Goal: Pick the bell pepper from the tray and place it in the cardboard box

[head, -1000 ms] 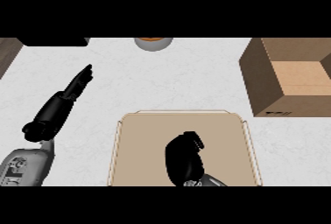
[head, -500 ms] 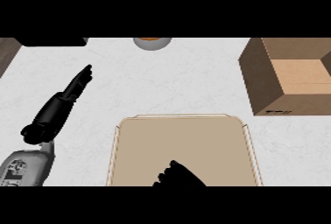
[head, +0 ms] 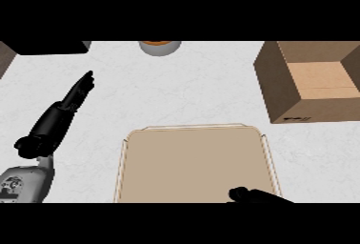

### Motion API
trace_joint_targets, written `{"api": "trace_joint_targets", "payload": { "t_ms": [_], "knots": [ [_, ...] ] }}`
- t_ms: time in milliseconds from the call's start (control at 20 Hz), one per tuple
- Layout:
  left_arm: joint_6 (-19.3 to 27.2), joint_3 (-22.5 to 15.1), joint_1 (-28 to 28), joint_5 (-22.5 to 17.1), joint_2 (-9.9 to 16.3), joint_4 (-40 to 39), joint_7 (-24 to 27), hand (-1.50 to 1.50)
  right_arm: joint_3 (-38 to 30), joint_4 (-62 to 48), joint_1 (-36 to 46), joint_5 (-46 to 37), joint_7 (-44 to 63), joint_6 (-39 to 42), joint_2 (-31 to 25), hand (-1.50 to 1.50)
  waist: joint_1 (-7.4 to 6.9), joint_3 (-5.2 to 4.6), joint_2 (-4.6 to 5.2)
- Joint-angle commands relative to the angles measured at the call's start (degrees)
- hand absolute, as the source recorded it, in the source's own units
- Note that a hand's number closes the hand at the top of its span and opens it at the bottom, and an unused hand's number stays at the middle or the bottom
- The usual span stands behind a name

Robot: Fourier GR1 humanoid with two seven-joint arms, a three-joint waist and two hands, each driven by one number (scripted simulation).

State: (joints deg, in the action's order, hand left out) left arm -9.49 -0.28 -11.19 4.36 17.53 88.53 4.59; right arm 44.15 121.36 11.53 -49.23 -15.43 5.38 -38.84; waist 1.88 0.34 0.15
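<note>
The tan tray (head: 193, 162) lies at the lower middle of the counter, and its visible floor is bare. No bell pepper shows anywhere in view. The open cardboard box (head: 316, 81) stands at the upper right, and its inside looks empty. Only a small black part of my right hand (head: 256, 195) shows at the lower edge, over the tray's near right corner. What it holds, if anything, is hidden. My left hand (head: 74, 95) rests on the counter left of the tray, open with straight fingers pointing away.
A grey round container with an orange inside (head: 159, 46) sits at the far edge, top middle. A black block (head: 45, 46) occupies the top left corner. White counter lies between the tray and the box.
My right hand has drawn back from over the tray's middle to the lower edge, leaving almost all of the view. The left hand, tray and box have not moved.
</note>
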Motion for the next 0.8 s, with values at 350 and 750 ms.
{"api": "trace_joint_targets", "payload": {
  "t_ms": [350, 750],
  "knots": [
    [-2.0, 0.6, 1.2, -1.2, 1.3, 2.5, -0.7, 0.0, -38.4, -7.7, -6.1, 37.5, -5.6, -2.4, -7.7, 1.5, -1.42, -0.18, 0.17],
    [0.3, -2.5, -3.9, 2.2, -2.6, -0.7, -2.1, 0.0, -49.0, -33.9, 10.1, 47.8, -6.2, 9.9, -12.8, 1.5, -3.22, -0.34, 0.39]
  ]
}}
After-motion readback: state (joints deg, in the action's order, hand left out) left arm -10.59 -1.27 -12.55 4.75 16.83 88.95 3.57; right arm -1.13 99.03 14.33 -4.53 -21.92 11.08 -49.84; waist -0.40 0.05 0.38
